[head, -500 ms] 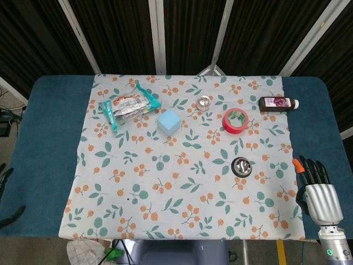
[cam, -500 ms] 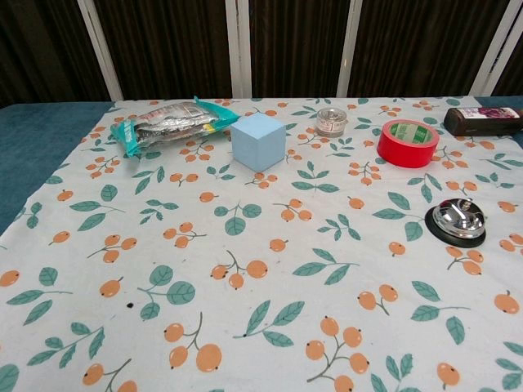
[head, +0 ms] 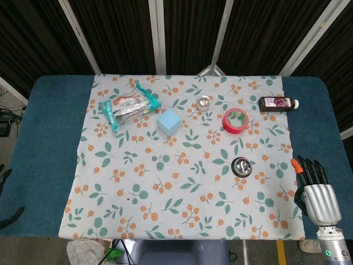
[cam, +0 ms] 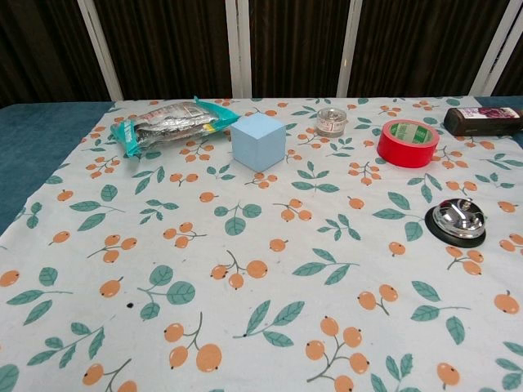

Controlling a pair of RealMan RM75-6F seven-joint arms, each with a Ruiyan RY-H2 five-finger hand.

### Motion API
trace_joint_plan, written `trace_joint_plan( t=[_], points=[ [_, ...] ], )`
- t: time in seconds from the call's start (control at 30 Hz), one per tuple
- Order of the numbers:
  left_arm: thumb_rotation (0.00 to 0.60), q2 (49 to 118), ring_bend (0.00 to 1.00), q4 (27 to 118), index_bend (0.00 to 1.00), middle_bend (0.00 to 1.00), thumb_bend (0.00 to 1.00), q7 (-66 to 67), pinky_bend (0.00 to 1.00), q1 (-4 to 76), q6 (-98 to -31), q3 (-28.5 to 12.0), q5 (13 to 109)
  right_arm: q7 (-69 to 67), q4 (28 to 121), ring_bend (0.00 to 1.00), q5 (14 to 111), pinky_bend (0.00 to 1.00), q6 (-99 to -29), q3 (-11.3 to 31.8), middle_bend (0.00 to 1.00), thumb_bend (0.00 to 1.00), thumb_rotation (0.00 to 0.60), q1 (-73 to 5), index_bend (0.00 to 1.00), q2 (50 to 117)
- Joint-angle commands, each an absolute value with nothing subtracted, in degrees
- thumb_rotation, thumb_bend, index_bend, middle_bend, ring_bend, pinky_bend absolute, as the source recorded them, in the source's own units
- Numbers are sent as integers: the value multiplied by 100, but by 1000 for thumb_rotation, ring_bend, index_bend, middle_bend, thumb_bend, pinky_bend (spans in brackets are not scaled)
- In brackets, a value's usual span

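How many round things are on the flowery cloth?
3. The small clear jar sits near the far edge, the red tape roll lies just right of it, and the silver call bell sits nearer the robot hand.

Chrome call bell [head: 242, 166] — upright, mid-right cloth

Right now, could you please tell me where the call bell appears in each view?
Head view: the bell sits right of centre on the cloth, nearest the right hand.
Chest view: the bell is at the right edge, mid-height.
Shared landmark: the red tape lies just beyond it in both.
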State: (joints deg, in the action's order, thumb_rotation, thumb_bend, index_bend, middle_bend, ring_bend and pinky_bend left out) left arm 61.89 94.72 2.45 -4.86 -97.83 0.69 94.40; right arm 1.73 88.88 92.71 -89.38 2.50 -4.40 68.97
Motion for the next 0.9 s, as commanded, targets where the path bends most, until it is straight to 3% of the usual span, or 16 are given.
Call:
trace_joint_plan(
  t=[0.03,0.37,0.9],
  points=[
    [600,6197,0,9502,97,0,295,305,90,-473,-9715,64,9381,104,8917,0,9232,0,-8820,224,0,926,600,-474,23,6922],
    [600,6234,0,9588,96,0,295,502,90,-493,-9692,107,9418,209,8864,0,9199,0,-8220,174,0,926,600,-778,23,7230],
    [600,6247,0,9620,97,0,295,573,90,-473,-9621,70,9324,330,8251,0,8578,0,-6687,732,0,927,600,-1938,23,8348]
  ],
)
